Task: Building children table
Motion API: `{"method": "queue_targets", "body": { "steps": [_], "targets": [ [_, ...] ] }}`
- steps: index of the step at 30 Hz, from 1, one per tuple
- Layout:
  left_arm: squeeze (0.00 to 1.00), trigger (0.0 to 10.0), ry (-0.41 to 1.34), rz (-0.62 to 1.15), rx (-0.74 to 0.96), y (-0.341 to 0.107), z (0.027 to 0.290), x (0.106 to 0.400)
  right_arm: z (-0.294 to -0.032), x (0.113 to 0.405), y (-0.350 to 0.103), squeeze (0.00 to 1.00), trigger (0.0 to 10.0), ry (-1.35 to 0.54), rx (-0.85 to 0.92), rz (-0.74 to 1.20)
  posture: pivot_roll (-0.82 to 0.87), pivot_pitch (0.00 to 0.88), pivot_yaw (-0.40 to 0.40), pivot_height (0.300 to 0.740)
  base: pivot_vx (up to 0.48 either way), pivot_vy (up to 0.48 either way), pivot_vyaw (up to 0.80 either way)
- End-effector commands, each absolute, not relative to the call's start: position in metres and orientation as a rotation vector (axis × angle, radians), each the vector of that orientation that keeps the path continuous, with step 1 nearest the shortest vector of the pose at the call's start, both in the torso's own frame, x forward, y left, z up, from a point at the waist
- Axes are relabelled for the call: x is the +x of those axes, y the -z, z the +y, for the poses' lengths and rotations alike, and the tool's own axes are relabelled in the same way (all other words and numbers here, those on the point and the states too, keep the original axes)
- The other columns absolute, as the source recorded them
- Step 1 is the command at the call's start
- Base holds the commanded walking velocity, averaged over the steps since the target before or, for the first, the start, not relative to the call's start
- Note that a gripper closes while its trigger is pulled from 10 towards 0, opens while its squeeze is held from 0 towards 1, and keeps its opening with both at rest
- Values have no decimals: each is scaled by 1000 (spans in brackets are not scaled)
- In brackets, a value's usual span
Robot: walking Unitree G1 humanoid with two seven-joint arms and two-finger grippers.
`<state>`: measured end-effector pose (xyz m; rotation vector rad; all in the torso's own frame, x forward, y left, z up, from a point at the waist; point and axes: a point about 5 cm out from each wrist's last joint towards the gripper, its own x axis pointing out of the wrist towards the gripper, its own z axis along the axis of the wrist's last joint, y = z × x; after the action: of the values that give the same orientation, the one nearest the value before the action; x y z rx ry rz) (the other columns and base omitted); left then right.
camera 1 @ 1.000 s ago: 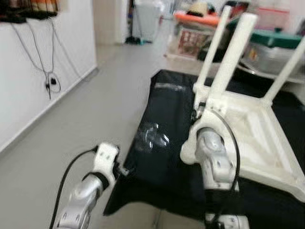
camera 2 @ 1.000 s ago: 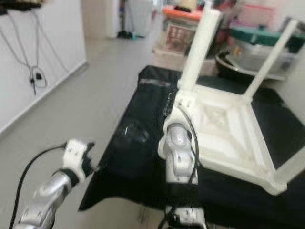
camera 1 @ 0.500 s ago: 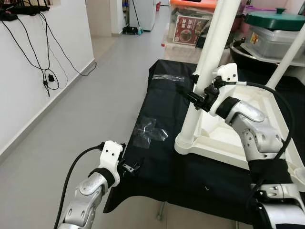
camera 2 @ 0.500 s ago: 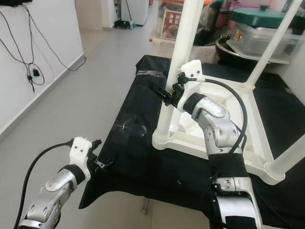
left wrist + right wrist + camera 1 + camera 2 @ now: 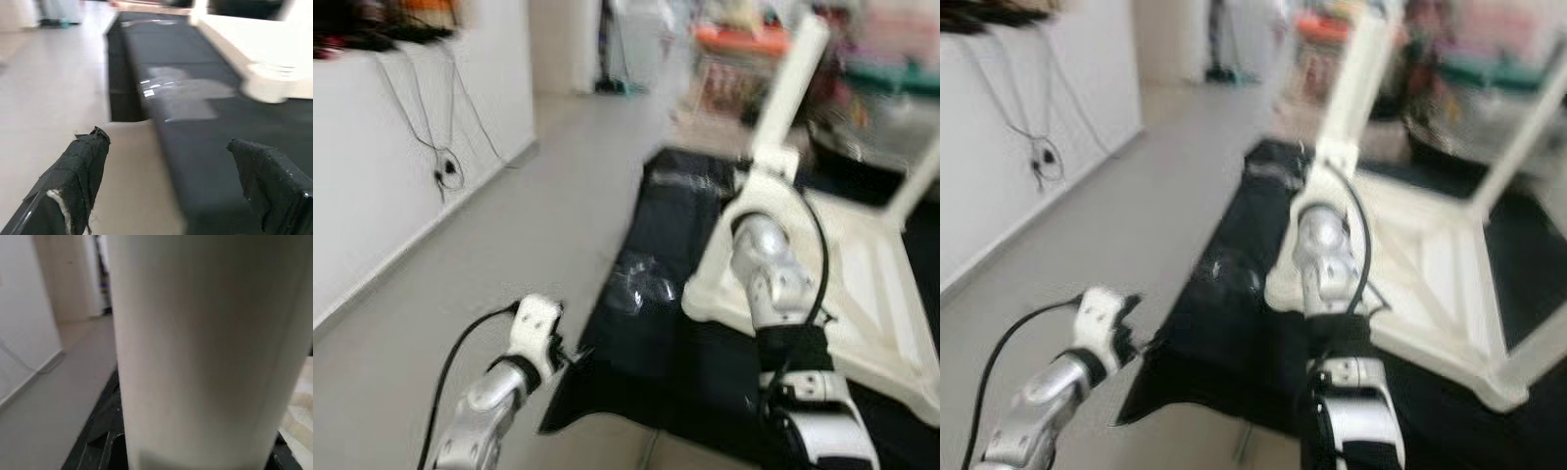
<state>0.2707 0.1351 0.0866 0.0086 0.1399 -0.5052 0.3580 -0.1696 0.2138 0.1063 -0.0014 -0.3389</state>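
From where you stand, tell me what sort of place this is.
Probably a home hallway or utility area: a tiled floor beside a white wall with dangling cables, blurred storage boxes behind, and an upturned white children's table on a black-covered surface.

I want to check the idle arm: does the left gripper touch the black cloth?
Apart. Left wrist view: the open left gripper hangs over floor beside the black cloth.

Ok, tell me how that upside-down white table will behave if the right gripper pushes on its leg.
The white table looks like moulded plastic, so probably light and stiff. It lies top-down on the black cloth, so it may slide rather than tip. The right gripper is at the near leg; pushing high there would likely tilt the whole frame.
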Motion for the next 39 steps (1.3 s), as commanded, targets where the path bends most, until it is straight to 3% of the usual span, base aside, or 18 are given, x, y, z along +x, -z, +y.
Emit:
{"method": "queue_targets", "body": {
  "steps": [1, 4, 5, 11, 12, 15, 19, 20, 22, 23, 27, 30, 31, 32, 36, 37, 38, 39],
  "targets": [
    [0, 10000, 522, 134, 12, -90, 132, 272, -160, 331, -162, 0, 10000, 361, 78, 214, 23, 0, -96, 740, 0, 0, 0],
    [0, 10000, 524, 133, 9, -90, 131, 273, -142, 320, -170, 0, 10000, 211, 81, 146, 23, 0, -96, 740, 0, 0, 0],
    [0, 10000, 524, 135, 9, -90, 131, 273, -141, 324, -180, 1000, 10000, 106, 101, 82, 17, 0, -89, 740, 0, 0, 0],
    [0, 10000, 526, 133, 6, -90, 130, 275, -151, 344, -212, 1000, 10000, -69, 71, -19, 11, 0, -95, 740, 0, 0, 0],
    [0, 10000, 525, 133, 8, -90, 131, 275, -152, 348, -220, 0, 10000, -84, 71, -26, 11, 0, -95, 740, 0, 0, 0],
    [0, 10000, 526, 130, -3, -89, 128, 276, -154, 359, -255, 0, 10000, -479, 28, -141, 17, 0, -97, 740, 0, 0, 0],
    [0, 10000, 529, 128, -3, -89, 126, 277, -153, 357, -257, 0, 10000, -599, -5, -164, 21, 0, -97, 740, 0, 0, 0],
    [0, 10000, 529, 126, -2, -90, 125, 278, -147, 356, -256, 0, 4078, -686, -52, -171, 31, 0, -100, 740, 0, 0, 0],
    [0, 10000, 529, 126, -2, -90, 125, 278, -147, 356, -256, 0, 4078, -686, -52, -171, 31, 0, -100, 740, 0, 0, 0],
    [0, 10000, 517, 124, -7, -91, 128, 279, -136, 350, -254, 0, 0, -817, -54, -169, 27, 0, -103, 740, 0, 0, 0],
    [0, 10000, 496, 125, -13, -91, 134, 279, -119, 349, -248, 0, 0, -869, -42, -143, 29, 0, -110, 740, 0, 0, 0],
    [0, 10000, 486, 122, -34, -93, 136, 278, -138, 379, -226, 0, 0, -173, 97, 52, 26, 0, -105, 740, 0, 0, 0],
    [0, 10000, 486, 122, -34, -93, 136, 278, -138, 379, -226, 0, 0, -173, 97, 52, 26, 0, -105, 740, 0, 0, 0],
    [0, 10000, 486, 122, -39, -93, 134, 278, -149, 372, -203, 0, 0, 150, 128, 150, 32, 0, -105, 740, 0, 0, 0],
    [0, 10000, 490, 123, -43, -93, 133, 277, -147, 344, -172, 0, 0, 378, 164, 247, 30, 0, -95, 740, 0, 0, 0],
    [0, 10000, 492, 126, -42, -92, 134, 276, -142, 335, -170, 0, 2431, 369, 160, 226, 22, 0, -90, 740, 0, 0, 0],
    [0, 10000, 495, 131, -44, -91, 135, 275, -132, 328, -172, 0, 10000, 305, 160, 217, 9, 0, -80, 740, 0, 0, 0],
    [0, 10000, 495, 131, -44, -91, 135, 275, -132, 328, -172, 0, 10000, 305, 160, 217, 9, 0, -80, 740, 0, 0, 0]
  ]
}}
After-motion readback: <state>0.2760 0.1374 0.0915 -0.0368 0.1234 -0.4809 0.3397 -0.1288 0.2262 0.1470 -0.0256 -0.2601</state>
